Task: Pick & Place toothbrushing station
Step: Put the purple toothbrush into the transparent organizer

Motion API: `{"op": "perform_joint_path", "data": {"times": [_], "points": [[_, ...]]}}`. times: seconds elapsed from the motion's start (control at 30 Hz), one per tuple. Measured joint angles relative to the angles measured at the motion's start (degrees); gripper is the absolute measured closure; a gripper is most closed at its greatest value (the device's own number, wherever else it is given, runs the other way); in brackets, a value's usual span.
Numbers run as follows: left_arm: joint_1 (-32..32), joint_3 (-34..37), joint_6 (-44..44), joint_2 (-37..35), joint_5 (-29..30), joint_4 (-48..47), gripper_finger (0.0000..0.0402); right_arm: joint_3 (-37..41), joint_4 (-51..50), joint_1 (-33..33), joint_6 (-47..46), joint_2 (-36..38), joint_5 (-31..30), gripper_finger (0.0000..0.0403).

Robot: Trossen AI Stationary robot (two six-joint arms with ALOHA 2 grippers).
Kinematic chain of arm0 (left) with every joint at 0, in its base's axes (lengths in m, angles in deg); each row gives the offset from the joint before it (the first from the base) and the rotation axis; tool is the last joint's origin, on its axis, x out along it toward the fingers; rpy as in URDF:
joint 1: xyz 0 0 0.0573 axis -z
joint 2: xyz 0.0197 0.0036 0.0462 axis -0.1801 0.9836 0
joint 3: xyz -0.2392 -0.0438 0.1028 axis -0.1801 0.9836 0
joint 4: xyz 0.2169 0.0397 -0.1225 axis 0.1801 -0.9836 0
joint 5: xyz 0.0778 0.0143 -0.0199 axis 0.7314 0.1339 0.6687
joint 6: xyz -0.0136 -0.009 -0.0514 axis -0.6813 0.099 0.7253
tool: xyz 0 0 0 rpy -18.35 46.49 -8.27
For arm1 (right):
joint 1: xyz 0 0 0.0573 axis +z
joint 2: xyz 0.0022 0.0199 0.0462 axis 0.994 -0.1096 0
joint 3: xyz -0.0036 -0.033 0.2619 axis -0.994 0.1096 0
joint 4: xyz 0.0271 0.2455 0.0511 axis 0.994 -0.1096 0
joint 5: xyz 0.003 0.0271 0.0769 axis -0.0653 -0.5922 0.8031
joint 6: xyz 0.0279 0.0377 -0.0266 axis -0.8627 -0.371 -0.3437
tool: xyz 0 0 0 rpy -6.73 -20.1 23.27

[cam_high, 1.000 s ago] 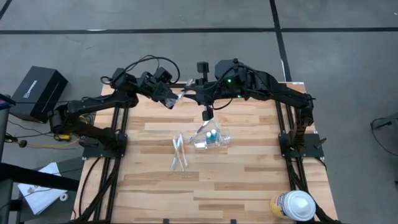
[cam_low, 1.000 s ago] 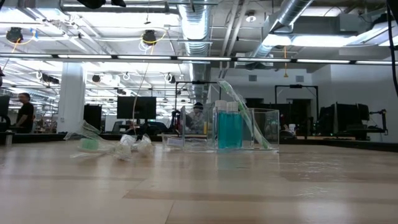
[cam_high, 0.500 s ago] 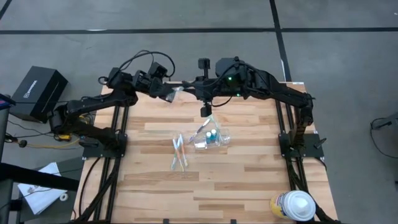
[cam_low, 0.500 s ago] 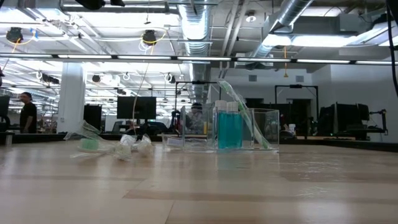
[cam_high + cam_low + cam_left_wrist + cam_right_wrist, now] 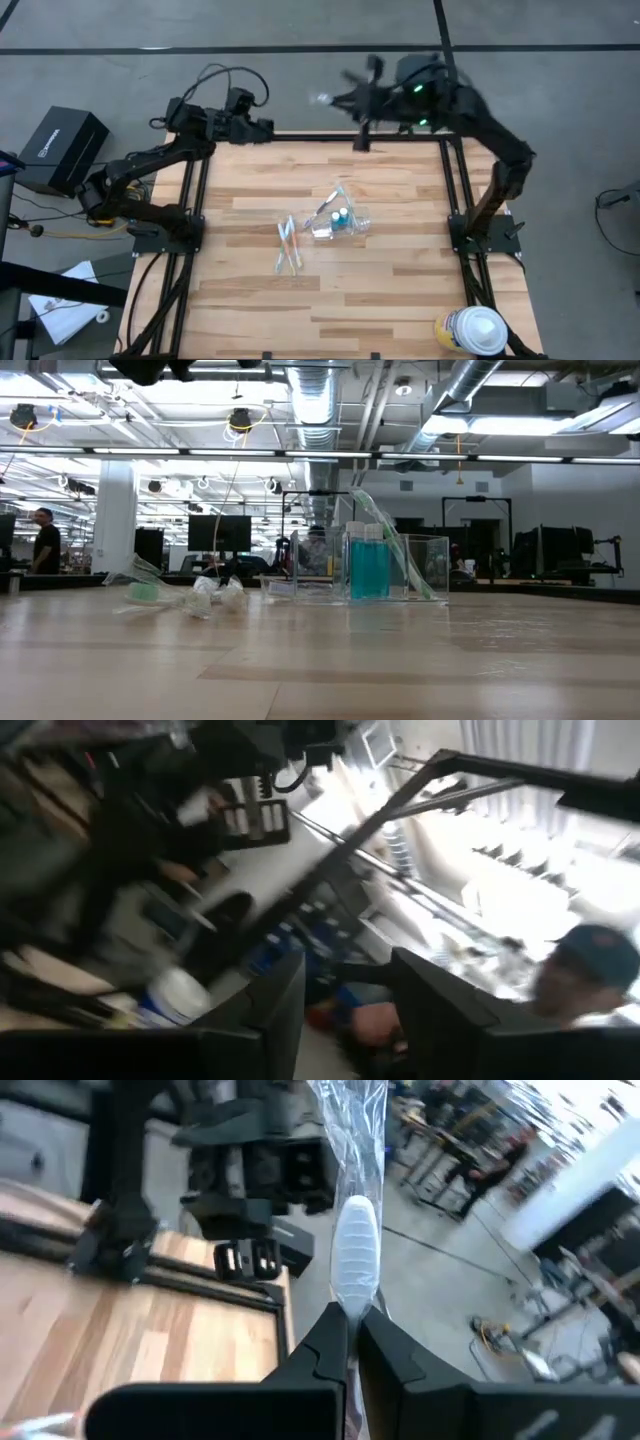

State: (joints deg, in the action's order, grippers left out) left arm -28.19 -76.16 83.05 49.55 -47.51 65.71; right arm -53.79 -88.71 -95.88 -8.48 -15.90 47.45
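Only the right wrist view showed the right gripper (image 5: 349,1330) clamped on a wrapped toothbrush (image 5: 356,1255), head pointing straight out from the fingers; the left gripper (image 5: 262,126) was partly open.

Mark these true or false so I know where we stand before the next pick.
1. The right pincer is shut on a wrapped toothbrush. True.
2. The two toothpaste tubes stand upright in the clear cup. True.
3. The left pincer hovers directly over the cup. False: it is back at the far edge of the table, away from the cup.
4. The white-and-yellow container sits beside the cup at the table's middle. False: it is at the near right corner, apart from the cup.
5. A few toothbrushes lie loose on the table beside the cup. True.
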Motion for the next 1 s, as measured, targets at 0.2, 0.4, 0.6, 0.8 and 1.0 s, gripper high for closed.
{"op": "perform_joint_path", "data": {"times": [0.2,0.4,0.6,0.8,1.0], "points": [[-7.04,0.0,-17.92,0.0,1.55,-2.9,0.027,0.09,-1.5,-4.93,-10.12,6.05,3.01,0.0402],[-14.76,0.0,-32.05,0.0,2.32,-8.21,0.0309,0.09,-7.03,-5.8,-20.99,12.18,1.79,0.0403],[-21.48,0.0,-38.08,0.02,1.39,-9.56,0.0337,2.14,-14.39,3.3,-33.44,19.8,-16.4,0.0403],[-24.89,0.0,-38.09,0.02,-0.15,-9.57,0.0341,21.87,-13.51,25.28,-51.2,28.02,-51.08,0.0403],[-24.88,0.0,-38.01,0.02,-0.64,-9.54,0.0341,54.38,-7.3,40.6,-85.14,35.98,-75.03,0.0403]]}}
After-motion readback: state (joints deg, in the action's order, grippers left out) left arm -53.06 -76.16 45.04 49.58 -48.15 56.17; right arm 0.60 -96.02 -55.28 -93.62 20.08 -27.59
